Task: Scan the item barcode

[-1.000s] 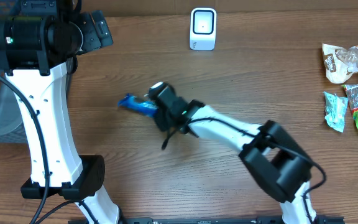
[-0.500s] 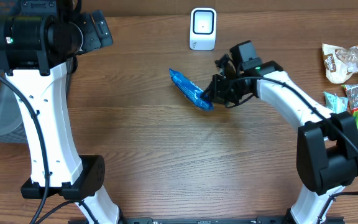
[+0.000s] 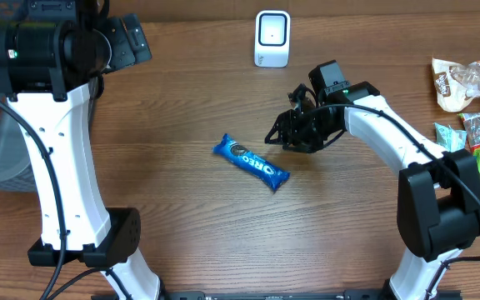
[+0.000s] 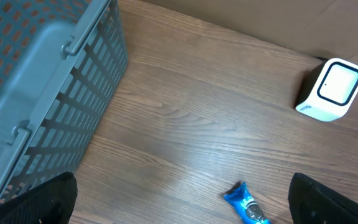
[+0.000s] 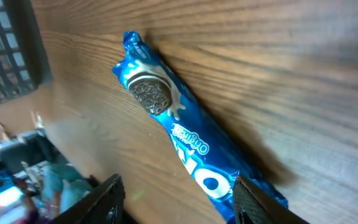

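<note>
Seen from overhead, bare wooden table (image 3: 182, 225) lies open around the one blue Oreo pack (image 3: 252, 162), which rests flat near the centre, slanting from 10 to 4 o'clock and touching nothing. The right gripper (image 3: 280, 135) hovers just off the pack's 2 o'clock end, jaws spread and empty. The left gripper (image 4: 185, 200) hangs high toward 10 o'clock, its jaws wide apart, also empty. One white scanner (image 3: 272, 38) stands at the 12 o'clock edge, well apart from the pack. One grey basket (image 4: 36, 93) hems the 9 o'clock edge. At least three snack bags (image 3: 465, 83) crowd the 3 o'clock edge.
</note>
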`<action>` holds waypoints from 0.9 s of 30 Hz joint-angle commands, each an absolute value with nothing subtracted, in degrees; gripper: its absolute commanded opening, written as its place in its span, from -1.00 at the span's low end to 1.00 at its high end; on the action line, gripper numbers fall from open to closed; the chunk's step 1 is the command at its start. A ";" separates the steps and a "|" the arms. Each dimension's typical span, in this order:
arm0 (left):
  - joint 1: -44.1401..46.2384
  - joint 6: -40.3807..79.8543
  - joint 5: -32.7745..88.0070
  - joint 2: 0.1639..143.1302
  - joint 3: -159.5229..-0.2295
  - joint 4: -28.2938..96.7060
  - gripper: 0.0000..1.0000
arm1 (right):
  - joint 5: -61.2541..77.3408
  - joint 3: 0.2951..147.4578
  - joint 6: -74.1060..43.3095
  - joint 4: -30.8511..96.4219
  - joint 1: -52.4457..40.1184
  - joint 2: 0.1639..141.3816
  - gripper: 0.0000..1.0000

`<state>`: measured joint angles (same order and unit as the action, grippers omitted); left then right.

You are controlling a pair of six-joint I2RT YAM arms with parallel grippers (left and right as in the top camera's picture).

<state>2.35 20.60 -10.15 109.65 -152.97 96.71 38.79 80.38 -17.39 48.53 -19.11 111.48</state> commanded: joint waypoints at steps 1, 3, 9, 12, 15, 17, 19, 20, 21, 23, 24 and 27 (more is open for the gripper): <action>2.26 20.16 -10.92 109.40 -152.99 96.79 0.99 | 37.71 83.09 -7.90 49.17 -18.79 110.26 0.11; 2.26 20.16 -10.92 109.40 -152.99 96.79 1.00 | 35.83 85.10 -3.14 50.87 -19.55 110.26 0.07; 2.26 20.16 -10.92 109.40 -152.99 96.79 1.00 | 17.85 86.54 5.69 53.45 -28.73 110.26 0.09; 2.26 20.16 -10.92 109.40 -152.99 96.79 1.00 | 7.25 86.54 6.98 53.08 -34.63 110.26 0.08; 2.26 20.16 -10.92 109.40 -152.99 96.79 1.00 | -4.01 86.48 6.98 52.88 -40.27 110.28 0.07; 2.26 20.16 -10.92 109.40 -152.99 96.79 0.99 | -8.64 86.41 6.98 52.27 -43.22 110.28 0.08; 2.26 20.14 -10.92 109.40 -152.99 96.79 1.00 | -12.86 85.82 6.96 50.41 -45.78 110.28 0.08; 2.26 20.16 -10.92 109.40 -152.99 96.79 0.99 | -14.57 85.47 6.96 49.39 -46.76 110.28 0.08; 2.26 20.16 -10.92 109.40 -152.99 96.79 1.00 | -16.05 85.21 6.98 48.45 -47.62 110.45 0.07; 2.26 20.14 -10.92 109.40 -152.99 96.79 1.00 | -17.34 84.97 7.62 46.96 -48.84 110.98 0.01; 2.26 20.16 -10.92 109.40 -152.99 96.79 1.00 | -17.34 84.97 7.62 46.70 -48.99 111.13 -0.02; 2.26 20.16 -10.92 109.40 -152.99 96.79 0.99 | -16.64 84.97 7.84 46.41 -49.47 111.59 -0.13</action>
